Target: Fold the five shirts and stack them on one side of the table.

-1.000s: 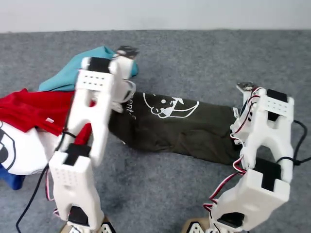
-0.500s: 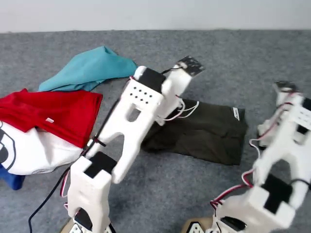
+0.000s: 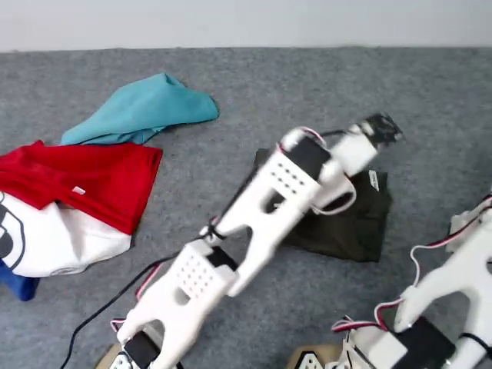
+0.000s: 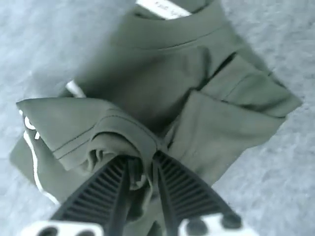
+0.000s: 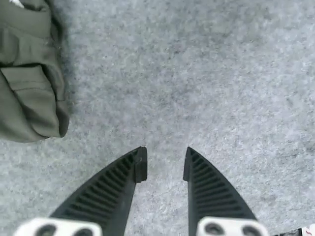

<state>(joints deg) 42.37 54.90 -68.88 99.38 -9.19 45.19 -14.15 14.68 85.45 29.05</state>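
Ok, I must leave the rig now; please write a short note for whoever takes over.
Left claw: shut on a fold of the dark green shirt.
Right claw: open, over bare table beside that shirt.
Teal shirt, red shirt, white shirt, blue shirt: unfolded, heaped at the opposite side.
Done: dark green shirt partly folded.
To do: finish it, fold the other four, stack all five.

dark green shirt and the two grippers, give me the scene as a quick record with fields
dark green shirt: partly folded, lying on the grey table
left gripper: shut on a fold of the dark green shirt
right gripper: open, over bare table beside the shirt, holding nothing
loose shirts: teal shirt, red shirt, white shirt, blue shirt, at the high view's left
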